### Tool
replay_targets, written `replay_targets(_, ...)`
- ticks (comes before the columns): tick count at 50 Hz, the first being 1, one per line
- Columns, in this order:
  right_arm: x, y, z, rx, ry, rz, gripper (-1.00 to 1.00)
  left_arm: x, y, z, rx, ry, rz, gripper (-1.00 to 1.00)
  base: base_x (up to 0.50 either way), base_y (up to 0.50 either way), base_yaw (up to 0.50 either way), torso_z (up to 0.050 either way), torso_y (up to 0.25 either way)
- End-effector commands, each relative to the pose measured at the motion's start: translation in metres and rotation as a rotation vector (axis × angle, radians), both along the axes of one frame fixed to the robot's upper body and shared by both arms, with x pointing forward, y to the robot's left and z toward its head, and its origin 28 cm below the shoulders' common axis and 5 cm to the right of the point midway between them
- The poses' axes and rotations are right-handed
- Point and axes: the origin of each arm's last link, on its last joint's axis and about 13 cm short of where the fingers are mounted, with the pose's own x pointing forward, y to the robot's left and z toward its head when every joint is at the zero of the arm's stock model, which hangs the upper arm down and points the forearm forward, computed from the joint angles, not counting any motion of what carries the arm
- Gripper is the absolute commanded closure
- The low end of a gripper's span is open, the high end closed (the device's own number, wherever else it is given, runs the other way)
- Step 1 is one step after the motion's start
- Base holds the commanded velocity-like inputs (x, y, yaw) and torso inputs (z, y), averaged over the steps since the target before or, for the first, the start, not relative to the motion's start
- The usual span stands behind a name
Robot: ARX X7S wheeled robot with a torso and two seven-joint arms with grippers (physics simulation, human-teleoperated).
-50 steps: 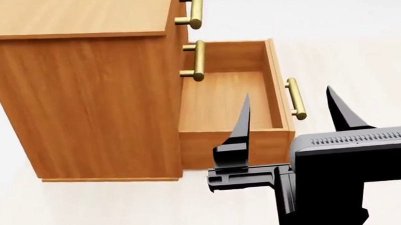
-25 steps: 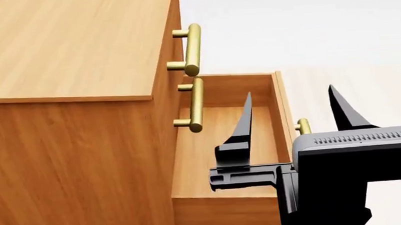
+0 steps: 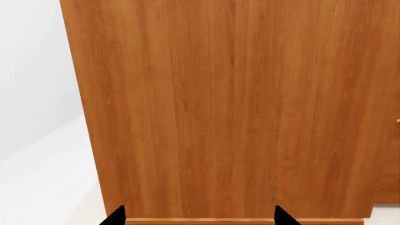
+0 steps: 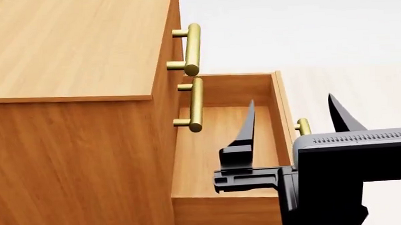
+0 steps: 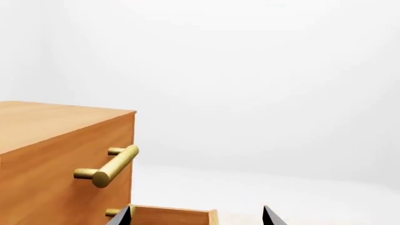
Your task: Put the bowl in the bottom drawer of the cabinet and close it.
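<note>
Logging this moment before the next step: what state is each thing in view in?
Bottom drawer: pulled open, nothing visible inside.
Middle drawer: shut.
Top drawer: shut.
Right end effector: open, holding nothing, above the open drawer.
Left end effector: open, holding nothing, facing the cabinet side.

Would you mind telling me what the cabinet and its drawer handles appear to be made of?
The cabinet looks like orange-brown wood or wood veneer with a smooth satin finish: long grain lines run across its top and side. The handles look like brass-coloured metal bars, judging by their golden sheen, though a render cannot confirm the metal.
</note>
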Motion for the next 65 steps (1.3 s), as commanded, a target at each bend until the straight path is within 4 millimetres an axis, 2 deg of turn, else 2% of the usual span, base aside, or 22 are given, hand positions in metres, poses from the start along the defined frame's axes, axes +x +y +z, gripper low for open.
replay_targets(1,0.011,-0.004,-0.01,-0.009,0.062,-0.035,-1.0,0.0,0.0,0.0,0.0,0.001,-0.002,-1.0,0.0,0.0,0.0,0.0,0.0)
replay_targets(12,0.03,-0.009,-0.02,-0.059,0.153,-0.081,-1.0,0.0,0.0,0.0,0.001,0.001,-0.002,-1.0,0.0,0.0,0.0,0.0,0.0)
replay_targets(35,0.07,-0.018,-0.021,-0.056,0.345,-0.075,-1.0,0.001,0.0,0.0,0.001,0.003,-0.001,-1.0,0.0,0.0,0.0,0.0,0.0)
replay_targets(65,0.089,-0.027,-0.035,-0.028,0.545,-0.086,-1.0,0.001,-0.001,-0.001,-0.007,0.009,0.001,-1.0,0.0,0.0,0.0,0.0,0.0)
